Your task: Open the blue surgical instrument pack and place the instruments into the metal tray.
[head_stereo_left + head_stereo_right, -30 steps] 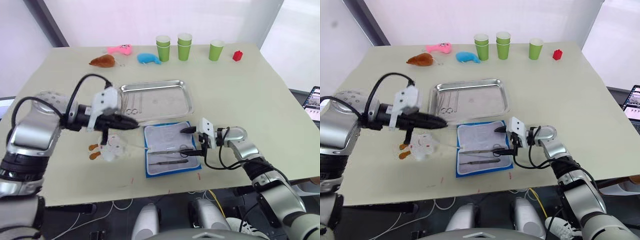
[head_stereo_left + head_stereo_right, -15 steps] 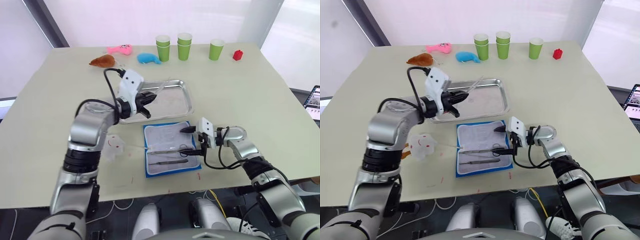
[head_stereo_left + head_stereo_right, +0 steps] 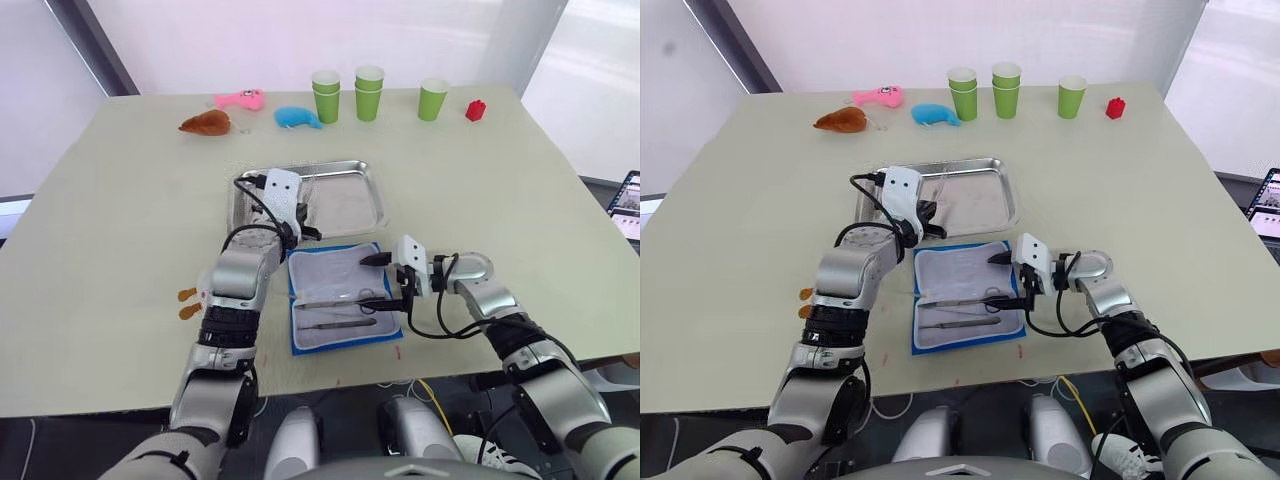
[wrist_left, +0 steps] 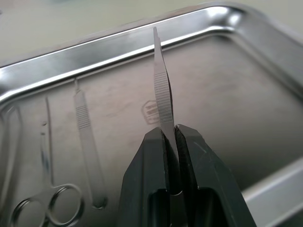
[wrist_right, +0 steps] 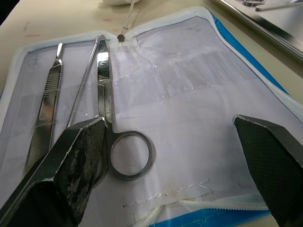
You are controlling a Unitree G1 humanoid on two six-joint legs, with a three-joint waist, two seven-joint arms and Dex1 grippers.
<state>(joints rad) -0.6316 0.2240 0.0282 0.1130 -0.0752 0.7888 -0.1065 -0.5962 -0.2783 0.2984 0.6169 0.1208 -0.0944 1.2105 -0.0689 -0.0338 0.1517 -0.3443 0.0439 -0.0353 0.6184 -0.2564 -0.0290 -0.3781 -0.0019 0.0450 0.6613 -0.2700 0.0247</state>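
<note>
Head views: the metal tray (image 3: 370,205) sits mid-table, with the blue surgical instrument pack (image 3: 340,300) lying open just in front of it, pale lining up. The left gripper (image 3: 300,215) is over the tray's near-left part; the right gripper (image 3: 385,280) rests at the pack's right edge, so the right arm is clearly the nearer one to whatever remains in the pack. Left wrist view: the left fingers are pinched narrow on a slim pair of tweezers (image 4: 161,90), whose long axis runs straight out along the fingers, tip toward the tray's far rim and above the tray floor. Below it lie a thin handle (image 4: 87,142) and ring-handled scissors (image 4: 52,198) already in the tray, both roughly parallel to the held tool. Judgement: release here would land it beside them. Right wrist view: right fingers spread wide, empty, straddling the pack's lining; the pack scissors (image 5: 111,137) point away from the gripper, ring handle nearest, right beside one finger (image 5: 75,161). A flat handle (image 5: 49,94) and a thin probe-like tool lie alongside, same axis.
</note>
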